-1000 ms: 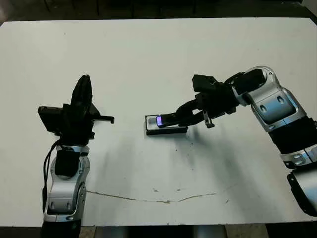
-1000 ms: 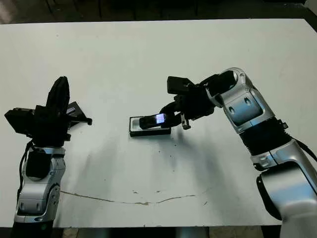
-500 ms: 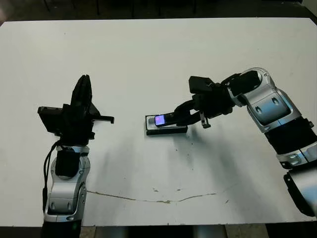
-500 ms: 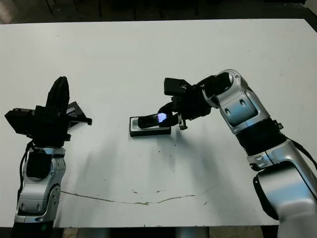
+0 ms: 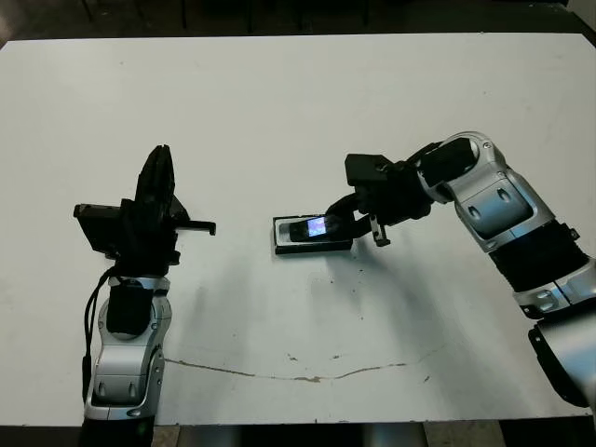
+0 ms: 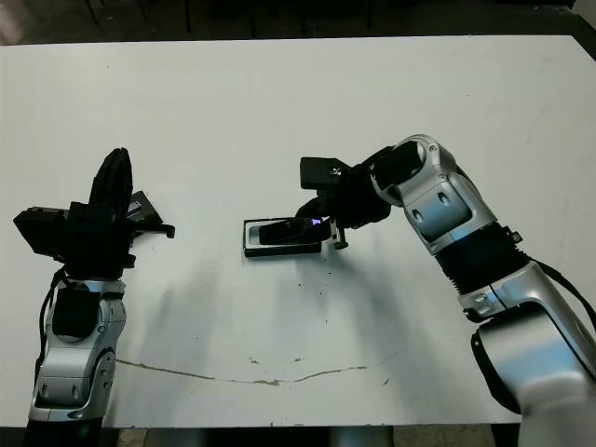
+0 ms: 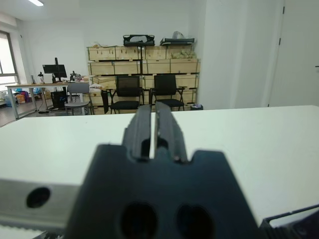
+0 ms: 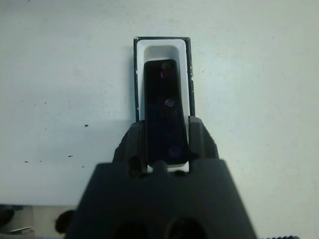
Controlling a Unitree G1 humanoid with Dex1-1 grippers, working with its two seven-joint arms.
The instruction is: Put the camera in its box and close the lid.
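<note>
The box (image 5: 312,249), a shallow black tray with a white lining (image 8: 160,51), lies at the table's middle. The camera (image 5: 312,226) lies lengthwise over that lining, its small screen glowing bluish. I cannot tell whether it rests fully on the lining. My right gripper (image 8: 165,125) is shut on the camera's near end (image 8: 163,109), one finger on each long side. My left gripper (image 5: 160,151) stands raised at the left, fingers together and pointing up, with nothing between them. The lid (image 6: 140,206), dark with a pale grey face, peeks out behind the left gripper and is mostly hidden.
A thin brown crack line (image 5: 279,374) runs across the white table (image 5: 298,102) near its front edge. Beyond the table, the left wrist view shows chairs (image 7: 144,92) and shelves of boxes.
My right arm has moved left and lower with the camera. The camera now lies flatter along the box, and its glowing screen sits further right. The left arm has not moved.
</note>
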